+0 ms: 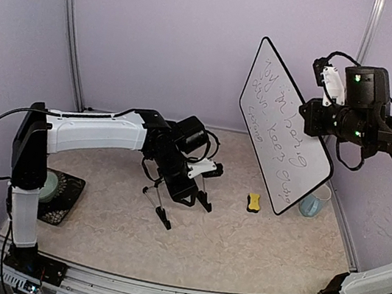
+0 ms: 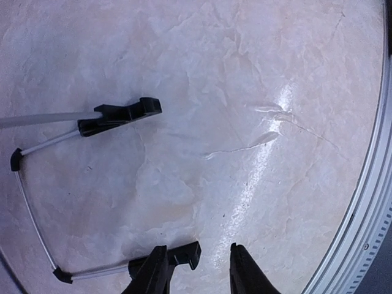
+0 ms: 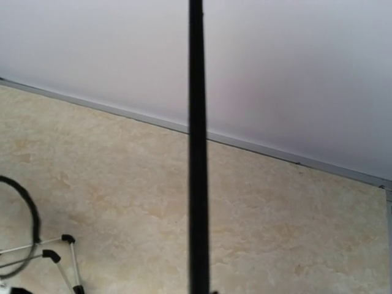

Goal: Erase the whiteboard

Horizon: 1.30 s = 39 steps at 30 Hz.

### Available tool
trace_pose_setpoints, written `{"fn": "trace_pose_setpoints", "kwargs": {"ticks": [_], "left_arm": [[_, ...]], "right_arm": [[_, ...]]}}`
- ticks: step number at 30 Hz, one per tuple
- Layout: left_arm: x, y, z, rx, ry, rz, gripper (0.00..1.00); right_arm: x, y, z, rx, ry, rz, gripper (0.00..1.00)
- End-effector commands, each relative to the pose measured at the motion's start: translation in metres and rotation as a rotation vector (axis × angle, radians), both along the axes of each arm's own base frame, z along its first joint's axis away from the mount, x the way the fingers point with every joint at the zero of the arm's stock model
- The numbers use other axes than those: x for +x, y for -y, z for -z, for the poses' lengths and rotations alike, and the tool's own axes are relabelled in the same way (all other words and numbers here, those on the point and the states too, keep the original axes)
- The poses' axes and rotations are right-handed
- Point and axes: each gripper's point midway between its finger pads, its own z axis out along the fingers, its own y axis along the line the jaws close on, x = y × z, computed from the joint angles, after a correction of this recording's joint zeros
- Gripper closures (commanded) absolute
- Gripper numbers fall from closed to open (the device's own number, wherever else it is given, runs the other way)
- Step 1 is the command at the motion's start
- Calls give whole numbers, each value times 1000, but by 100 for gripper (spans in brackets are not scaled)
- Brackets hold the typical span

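I'm holding the whiteboard (image 1: 285,127) up at the right side of the table (image 1: 115,231), the right jaws pinching its edge. It's leaning tilted, its dark handwriting showing in the overhead view and its lower corner sitting near the yellow eraser (image 1: 253,202). The left jaws are standing slightly spread, gripping nothing, low over the wire stand (image 1: 172,203) on the table, one finger just beside its black foot (image 2: 184,254).

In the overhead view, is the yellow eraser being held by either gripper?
No, the yellow eraser lies loose on the table, near the lower corner of the whiteboard that the right gripper holds aloft.
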Motion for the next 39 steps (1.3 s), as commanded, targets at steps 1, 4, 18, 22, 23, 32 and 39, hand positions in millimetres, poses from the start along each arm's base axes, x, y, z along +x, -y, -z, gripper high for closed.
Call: {"fn": "trace_pose_setpoints", "kwargs": {"ticks": [1,4,18,22,23,32,39], "left_arm": [[23,4,-22,9,177,-46,62],[36,8,-58,-109,262,-131,54],[-14,13,-25,-348,-35,-385,50],[-15,1,-13,-340,-2,-513,52],[-19,1,-8,-339,-6,-519,52],[-53,-7,69,-218,-69,-575,55],[-45,-28,105,-146,-23,-679,58]], "right_arm": [[-2,4,-67,186,181,3,100],[-2,-2,-64,184,179,-25,100],[-6,-35,-77,189,203,-198,100],[-11,-38,-90,181,261,-239,100],[-10,-37,-92,178,274,-235,100],[1,-41,-89,159,286,-209,100],[4,-47,-88,155,286,-222,100]]}}
